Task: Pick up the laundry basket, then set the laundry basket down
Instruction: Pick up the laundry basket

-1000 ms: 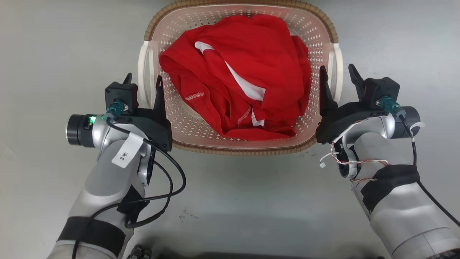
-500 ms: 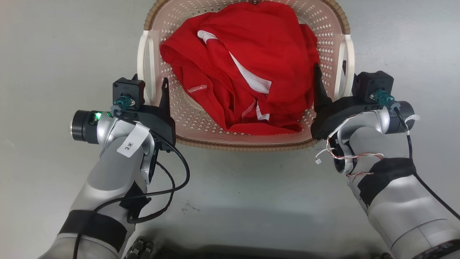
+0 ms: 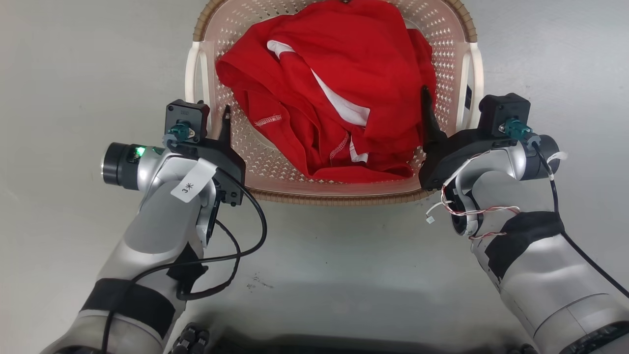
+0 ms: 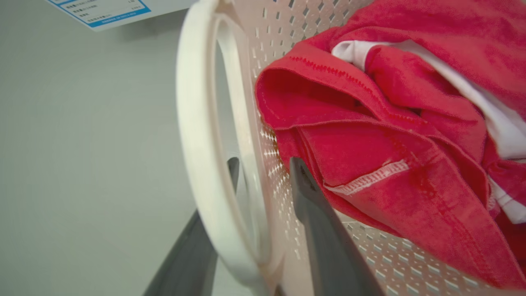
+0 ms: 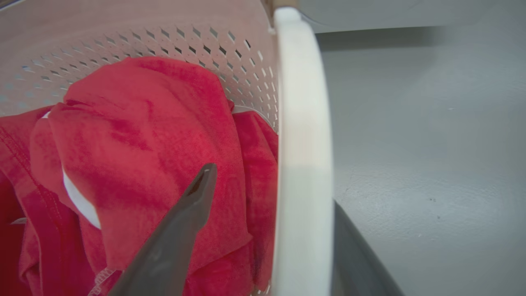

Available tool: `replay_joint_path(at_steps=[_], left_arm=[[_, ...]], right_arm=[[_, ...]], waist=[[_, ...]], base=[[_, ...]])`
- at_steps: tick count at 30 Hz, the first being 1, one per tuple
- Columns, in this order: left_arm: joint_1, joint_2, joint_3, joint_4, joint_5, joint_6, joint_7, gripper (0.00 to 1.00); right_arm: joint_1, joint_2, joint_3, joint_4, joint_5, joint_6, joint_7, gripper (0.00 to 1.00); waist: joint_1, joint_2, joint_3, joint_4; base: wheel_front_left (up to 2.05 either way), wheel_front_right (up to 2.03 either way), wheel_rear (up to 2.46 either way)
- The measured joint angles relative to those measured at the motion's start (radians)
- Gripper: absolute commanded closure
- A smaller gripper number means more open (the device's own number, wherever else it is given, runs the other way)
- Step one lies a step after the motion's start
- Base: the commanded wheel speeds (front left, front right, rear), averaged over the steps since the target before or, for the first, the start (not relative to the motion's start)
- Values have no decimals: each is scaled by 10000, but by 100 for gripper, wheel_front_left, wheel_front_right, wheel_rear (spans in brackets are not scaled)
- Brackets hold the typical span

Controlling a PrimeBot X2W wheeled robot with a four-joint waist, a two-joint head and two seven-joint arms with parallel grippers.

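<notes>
Left arm: silver, coming up from the lower left of the head view, with a white tag [image 3: 191,186] marked "3" and a looping black cable [image 3: 245,246].
Left gripper [image 3: 209,120]: jaws parted, straddling the basket's left handle. The wrist view puts one finger [image 4: 316,222] inside the wall, next to the cloth, and the other finger [image 4: 193,250] outside, partly hidden behind the handle. It clamps nothing that can be seen.
Left handle [image 3: 188,78]: white loop standing between the two fingers [image 4: 197,135]. Whether either finger touches it cannot be told.
Sheet [image 4: 102,10]: white paper with a blue border, at the top of the left wrist view beyond the handle.
Laundry basket [image 3: 339,198]: on the grey floor [image 3: 78,73] straight ahead, between the two grippers. Its pale perforated walls and brown rim face the robot, and its far edge is cut off at the top.
Garment [image 3: 344,73]: red cloth with white lining, bunched up inside the basket.
Right gripper [image 3: 447,101]: jaws parted around the right handle. The inner finger [image 5: 181,230] lies over the red cloth, clear of the handle. The outer finger [image 5: 353,250] shows only partly, behind the handle. It grips nothing.
Right handle [image 3: 477,83]: white bar running between the fingers [image 5: 304,144].
Right arm: silver with a black band, with loose red and white wires [image 3: 467,211] near the wrist.
</notes>
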Motion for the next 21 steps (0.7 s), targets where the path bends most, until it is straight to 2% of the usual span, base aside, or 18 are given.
replay_joint_path(at_steps=[1, 2, 3, 4, 5, 7, 21], left_arm=[[-9, 4, -38, 10, -2, 2, 19, 51], [-17, 27, -73, 19, -13, 2, 33, 66], [-25, 73, -123, 29, -44, 6, 42, 86], [-30, 109, -194, 27, -102, 10, 42, 100], [-30, 121, -261, 27, -207, 10, 44, 100], [-28, 121, -387, 27, -309, 12, 73, 100], [466, 159, -1442, -464, -1440, 219, 384, 100]], right_arm=[[-4, 0, 58, 12, 61, 0, 0, 11], [-8, 0, 105, 21, 109, 0, 0, 26], [-13, 0, 144, 33, 186, -2, 0, 37], [-23, 0, 167, 46, 257, -2, 0, 54], [-36, -12, 169, 92, 309, -50, 0, 65], [-62, -82, 184, 232, 330, -79, 0, 100], [36, -128, 512, 924, 1003, -79, 0, 100]], waist=[[0, -1, -1, -7], [0, 0, -5, -15], [0, 0, -9, -24], [0, 0, -14, -32], [-1, 0, -21, -42], [0, 0, -47, -58], [0, 0, -741, -174]], base=[[0, 0, 0], [0, 0, 0], [0, 0, 0], [0, 0, 0], [0, 0, 0], [0, 0, 0], [0, 0, 0]])
